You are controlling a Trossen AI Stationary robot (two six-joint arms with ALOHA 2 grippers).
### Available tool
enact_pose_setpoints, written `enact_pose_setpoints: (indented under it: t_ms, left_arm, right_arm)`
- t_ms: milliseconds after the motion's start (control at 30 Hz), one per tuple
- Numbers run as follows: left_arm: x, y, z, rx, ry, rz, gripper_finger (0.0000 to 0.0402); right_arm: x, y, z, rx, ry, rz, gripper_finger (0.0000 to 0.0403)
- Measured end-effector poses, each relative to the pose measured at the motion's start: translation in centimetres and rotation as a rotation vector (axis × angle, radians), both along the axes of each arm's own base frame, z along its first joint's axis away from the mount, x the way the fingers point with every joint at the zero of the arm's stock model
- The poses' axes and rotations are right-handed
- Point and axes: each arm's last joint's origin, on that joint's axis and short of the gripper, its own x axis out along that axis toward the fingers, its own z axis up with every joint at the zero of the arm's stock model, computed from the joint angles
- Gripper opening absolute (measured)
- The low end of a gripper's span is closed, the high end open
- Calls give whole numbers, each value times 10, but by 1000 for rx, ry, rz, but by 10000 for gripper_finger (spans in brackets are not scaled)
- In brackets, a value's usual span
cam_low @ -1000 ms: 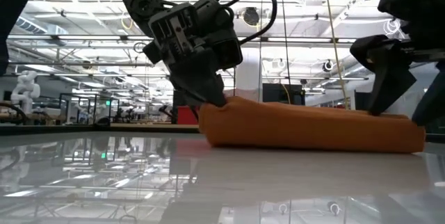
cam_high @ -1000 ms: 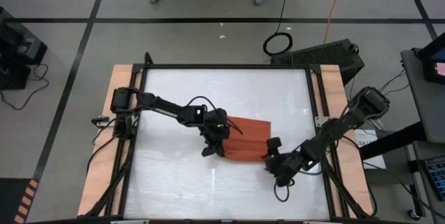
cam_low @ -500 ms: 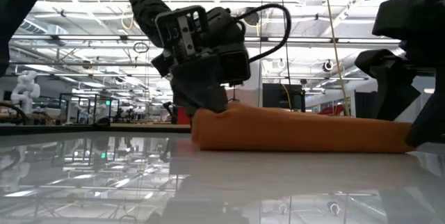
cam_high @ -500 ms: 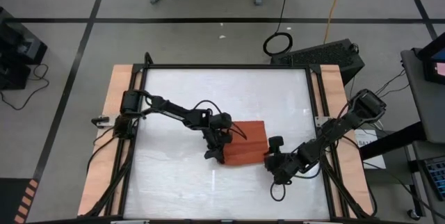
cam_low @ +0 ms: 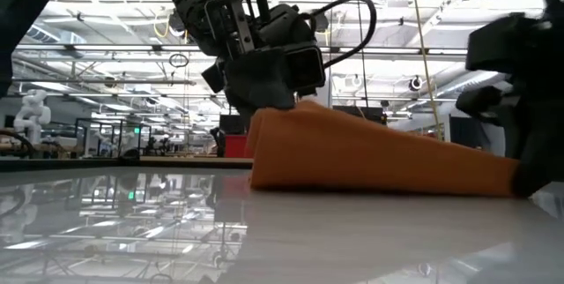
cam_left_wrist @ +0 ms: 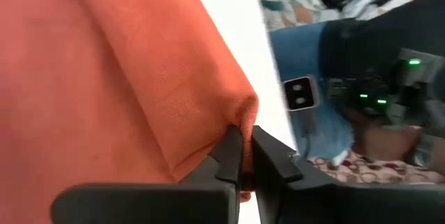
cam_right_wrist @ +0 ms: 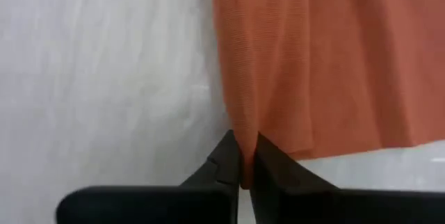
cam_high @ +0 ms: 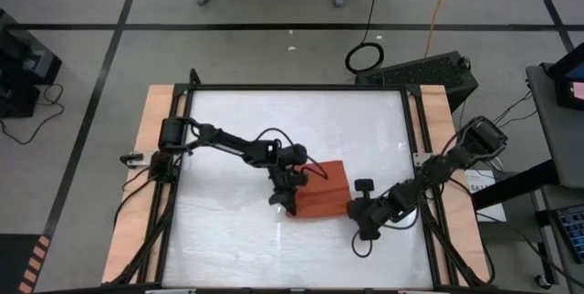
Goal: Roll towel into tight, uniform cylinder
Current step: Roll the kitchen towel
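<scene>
Left gripper (cam_left_wrist: 241, 156) and right gripper (cam_right_wrist: 241, 156) each pinch a towel (cam_high: 319, 191) corner (apparently the roll's ends), keeping it taut for rolling.

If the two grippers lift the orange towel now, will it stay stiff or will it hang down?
The towel would probably sag between the grips: it is thin cloth that already folds and drapes. The left gripper and the right gripper each pinch only an edge, so it seems light. On the glossy table it likely slides easily.
</scene>
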Motion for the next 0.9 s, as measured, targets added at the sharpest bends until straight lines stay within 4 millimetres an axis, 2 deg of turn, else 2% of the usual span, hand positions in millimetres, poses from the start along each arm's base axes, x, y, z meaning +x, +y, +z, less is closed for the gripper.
enact_pose_setpoints:
  t_ms: [167, 333, 500, 600, 767, 900]
  left_arm:
    - [-2, 0, -3, 39, 30, 21, 51]
    - [-2, -2, 1, 43, 14, 17, 103]
    - [-4, -3, 16, 62, -24, 29, 165]
    - [-8, -8, 34, 184, -88, 59, 186]
    - [-25, -44, 66, 512, -277, -2, 189]
    - [-35, -83, 72, 734, -405, -99, 189]
  right_arm:
    - [7, -3, 2, 198, 67, 30, 10]
    - [15, -6, 4, 416, 122, 75, 4]
    - [20, -12, 4, 503, 156, 48, 2]
    - [22, -16, 4, 535, 172, 21, 2]
    - [22, -20, 6, 569, 188, 1, 2]
    - [22, -24, 11, 578, 174, -14, 2]
